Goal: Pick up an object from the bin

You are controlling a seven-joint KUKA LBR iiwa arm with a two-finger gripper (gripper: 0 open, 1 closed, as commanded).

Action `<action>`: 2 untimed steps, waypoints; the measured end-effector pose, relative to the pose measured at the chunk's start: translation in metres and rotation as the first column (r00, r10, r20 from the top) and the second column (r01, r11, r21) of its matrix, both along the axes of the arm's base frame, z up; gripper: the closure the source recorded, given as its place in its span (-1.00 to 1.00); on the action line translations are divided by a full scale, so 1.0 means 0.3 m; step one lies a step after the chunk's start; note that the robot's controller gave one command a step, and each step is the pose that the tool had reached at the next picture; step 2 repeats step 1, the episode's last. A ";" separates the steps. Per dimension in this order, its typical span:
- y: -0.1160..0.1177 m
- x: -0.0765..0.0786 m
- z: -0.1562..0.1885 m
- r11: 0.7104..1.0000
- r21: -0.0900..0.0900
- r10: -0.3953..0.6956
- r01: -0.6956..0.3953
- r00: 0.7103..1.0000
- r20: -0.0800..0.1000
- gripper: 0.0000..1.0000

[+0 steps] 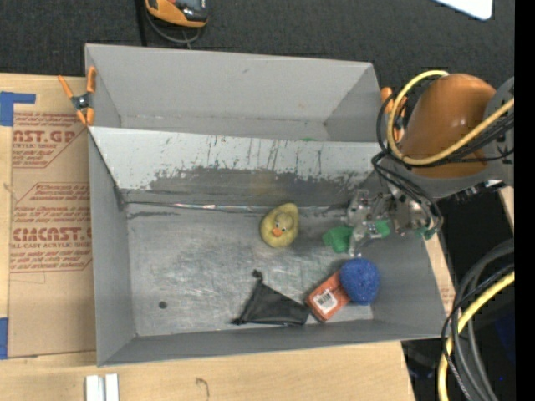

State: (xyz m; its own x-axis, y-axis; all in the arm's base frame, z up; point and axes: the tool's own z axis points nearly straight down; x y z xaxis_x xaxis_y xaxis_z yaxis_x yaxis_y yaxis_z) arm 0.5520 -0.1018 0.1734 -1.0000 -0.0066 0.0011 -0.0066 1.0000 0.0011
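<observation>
**Camera view: gripper low at the right side of the bin, beside a small green piece**

1. Position. I see the gripper (365, 224) down inside the bin (184, 266), at the right, where the floor meets the sloping back wall. A small green piece (337, 240) lies just beside its tip, on the side towards the middle of the bin. I judge this piece to be the likeliest pick, as nothing else lies as close.

2. Gripper state. I cannot tell whether the gripper is open or closed, and I see nothing held in it.

3. Neighbours. A yellow rubber duck (279, 225) sits near the green piece, further towards the middle. A blue ball (360, 280) lies nearer the front wall and touches an orange packet (327, 300). A black folded scrap (269, 308) lies beside the packet.

4. Doing the step well. I centre the gripper over the green piece before closing. The piece is small and sits close to the wall, so I expect an off-centre close to push it away rather than catch it. I keep clear of the duck, which could roll if nudged. I lift straight up and confirm that the piece rises with the gripper.

5. Writing. The orange packet carries a white label with dark print that is too small for me to read. I can read no writing on the duck, the ball or the green piece.
</observation>
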 end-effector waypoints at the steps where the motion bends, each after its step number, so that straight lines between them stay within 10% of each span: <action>1: -0.048 0.010 0.192 0.999 0.000 0.044 -0.044 0.999 -0.001 1.00; 2: -0.048 0.010 0.192 0.999 0.000 0.044 -0.044 0.999 -0.001 1.00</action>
